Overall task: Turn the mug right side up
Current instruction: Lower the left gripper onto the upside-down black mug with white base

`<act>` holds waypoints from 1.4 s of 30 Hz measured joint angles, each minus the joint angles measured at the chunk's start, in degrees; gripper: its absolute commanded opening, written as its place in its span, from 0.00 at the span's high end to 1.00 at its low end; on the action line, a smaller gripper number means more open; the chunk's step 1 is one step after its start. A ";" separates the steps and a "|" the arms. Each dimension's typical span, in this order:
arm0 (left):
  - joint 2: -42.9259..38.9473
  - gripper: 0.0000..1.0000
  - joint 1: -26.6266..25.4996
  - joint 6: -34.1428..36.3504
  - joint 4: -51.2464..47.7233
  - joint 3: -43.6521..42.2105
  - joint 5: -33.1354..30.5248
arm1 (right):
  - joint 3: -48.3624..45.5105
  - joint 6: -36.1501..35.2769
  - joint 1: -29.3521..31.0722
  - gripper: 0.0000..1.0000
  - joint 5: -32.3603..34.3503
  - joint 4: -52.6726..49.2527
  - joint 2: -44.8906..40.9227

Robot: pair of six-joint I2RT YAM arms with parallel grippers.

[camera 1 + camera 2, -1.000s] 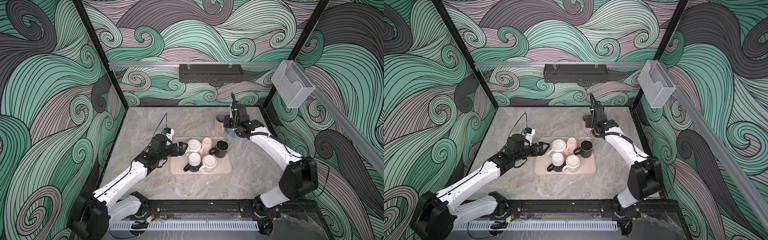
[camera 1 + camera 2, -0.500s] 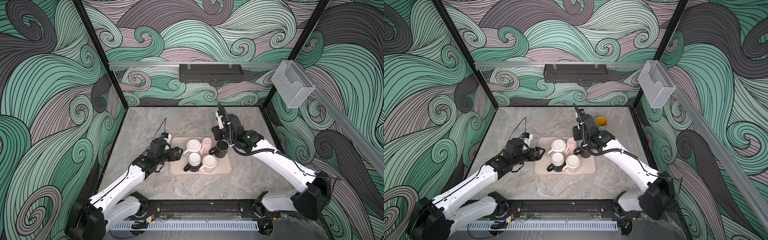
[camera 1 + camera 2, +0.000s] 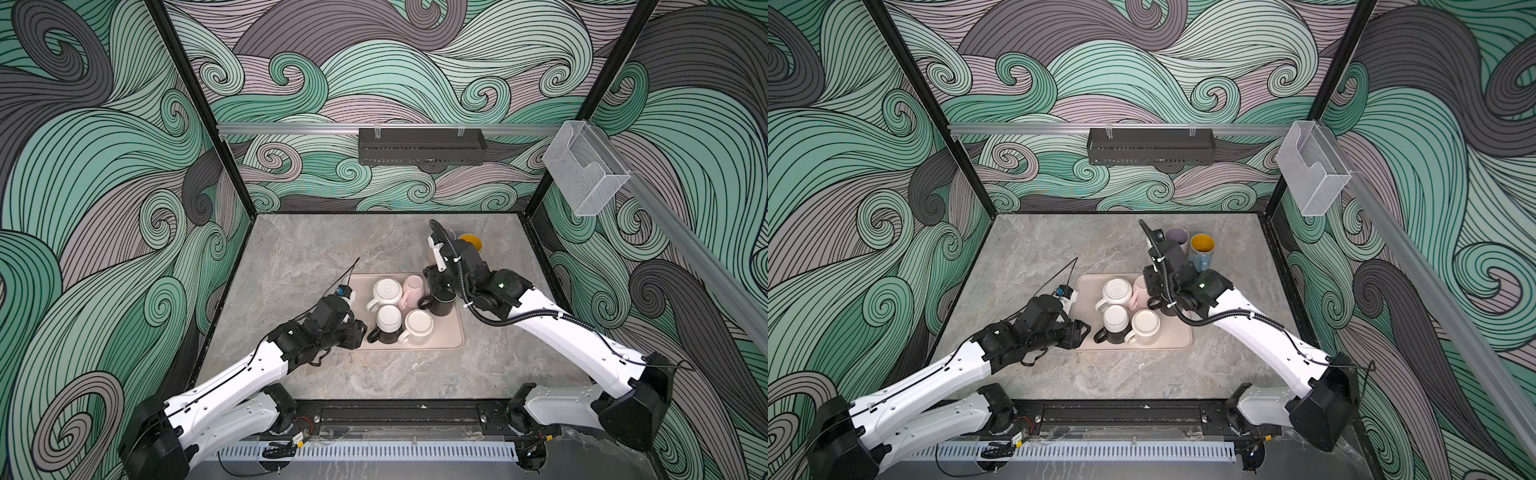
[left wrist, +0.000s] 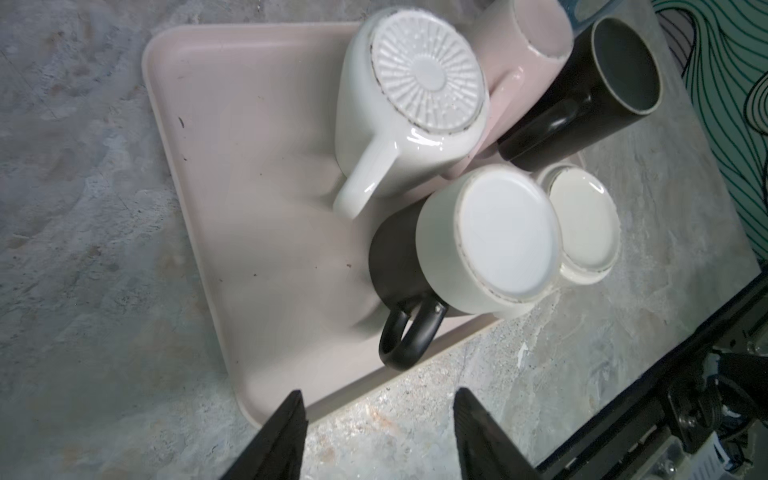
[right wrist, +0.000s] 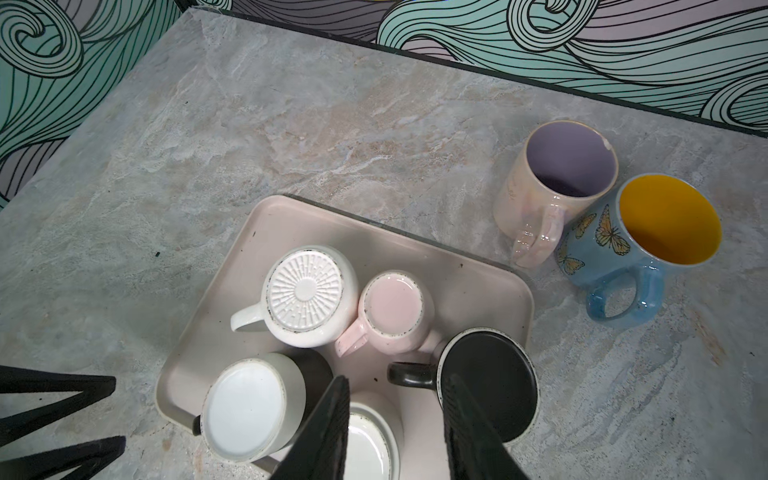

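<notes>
I count two mugs already upright on the worktop near its far right corner: the lilac-lined mug (image 5: 569, 166) and the blue butterfly mug (image 5: 602, 245), side by side. Five more stand bottoms-up on the pink tray (image 3: 453, 345), so I judge most of the job is left. My right gripper (image 5: 397, 378) hangs high over the black mug (image 5: 486, 382) at the tray's right edge, jaws part open, gripping nothing. The left gripper (image 4: 379, 392) sits at the tray's near left corner, jaws apart and empty, facing the black-handled two-tone mug (image 4: 486, 237).
</notes>
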 measured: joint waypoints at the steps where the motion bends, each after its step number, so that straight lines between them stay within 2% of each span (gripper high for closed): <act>1: 0.39 0.41 -0.76 0.39 -0.09 0.00 -0.22 | -0.04 -0.04 0.00 0.61 0.04 0.00 0.00; 8: 7.80 0.43 -4.42 3.54 0.81 0.57 -1.29 | -2.08 -0.15 0.00 0.61 0.02 0.33 -0.15; 17: 16.20 0.47 -5.31 6.69 6.10 1.92 -1.11 | -3.54 0.09 0.00 0.61 -1.81 2.47 -0.17; 38: 23.45 0.60 -5.38 8.44 10.73 4.59 -1.14 | -5.64 0.52 0.00 0.60 -4.50 5.29 -1.36; 42: 24.52 0.67 -5.38 8.44 10.73 4.70 -1.16 | -5.70 0.55 0.00 0.60 -4.90 5.42 -1.38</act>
